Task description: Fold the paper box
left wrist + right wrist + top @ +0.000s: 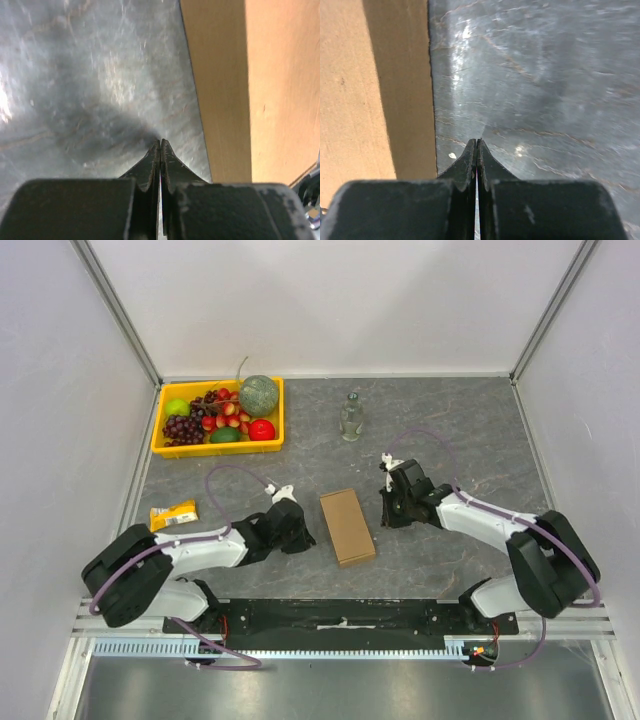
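The paper box [347,526] is a small flat brown cardboard mailer lying closed on the grey table between the two arms. My left gripper [300,532] rests just left of it, jaws pressed together and holding nothing; in the left wrist view the gripper [160,141] points down at bare table, with the box [260,90] to the right. My right gripper [385,508] sits just right of the box, also shut and empty; in the right wrist view the gripper [477,141] hangs over the table with the box [370,90] on the left.
A yellow tray [160,435] of fruit stands at the back left. A small clear glass bottle [351,417] stands upright behind the box. A yellow snack packet [173,514] lies by the left arm. White walls enclose the table on three sides.
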### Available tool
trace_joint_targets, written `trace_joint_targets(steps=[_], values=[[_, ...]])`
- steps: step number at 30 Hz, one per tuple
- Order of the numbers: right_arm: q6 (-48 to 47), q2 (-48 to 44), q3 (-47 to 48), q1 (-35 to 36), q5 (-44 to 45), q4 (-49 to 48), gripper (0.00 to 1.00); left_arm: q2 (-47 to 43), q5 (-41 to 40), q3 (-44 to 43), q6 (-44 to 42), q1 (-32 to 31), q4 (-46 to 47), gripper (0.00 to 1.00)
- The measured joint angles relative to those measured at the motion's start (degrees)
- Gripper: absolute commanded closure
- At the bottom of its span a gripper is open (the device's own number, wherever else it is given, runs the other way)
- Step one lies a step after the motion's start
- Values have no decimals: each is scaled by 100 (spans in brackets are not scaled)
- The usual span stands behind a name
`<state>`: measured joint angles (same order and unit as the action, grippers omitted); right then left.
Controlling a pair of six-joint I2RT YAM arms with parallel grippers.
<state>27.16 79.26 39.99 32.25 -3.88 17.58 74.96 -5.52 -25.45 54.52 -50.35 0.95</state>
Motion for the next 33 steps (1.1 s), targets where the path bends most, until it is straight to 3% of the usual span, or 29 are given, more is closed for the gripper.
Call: trace_joint_targets(steps=[5, 16, 29, 33], values=[[-129, 581, 2, -24, -625, -310, 100, 581, 142, -479, -380, 286, 61, 98], [-120, 837, 2, -28, -1207, -852, 100, 1539, 721, -1204, -831, 415, 461, 98], [-79, 636, -39, -85, -1506, -343, 96, 1974, 925, -1781, -1438, 570, 256, 98], [33, 109, -96, -39, -1054, -122, 95, 1961, 1067, -1784, -1521, 732, 190, 98]])
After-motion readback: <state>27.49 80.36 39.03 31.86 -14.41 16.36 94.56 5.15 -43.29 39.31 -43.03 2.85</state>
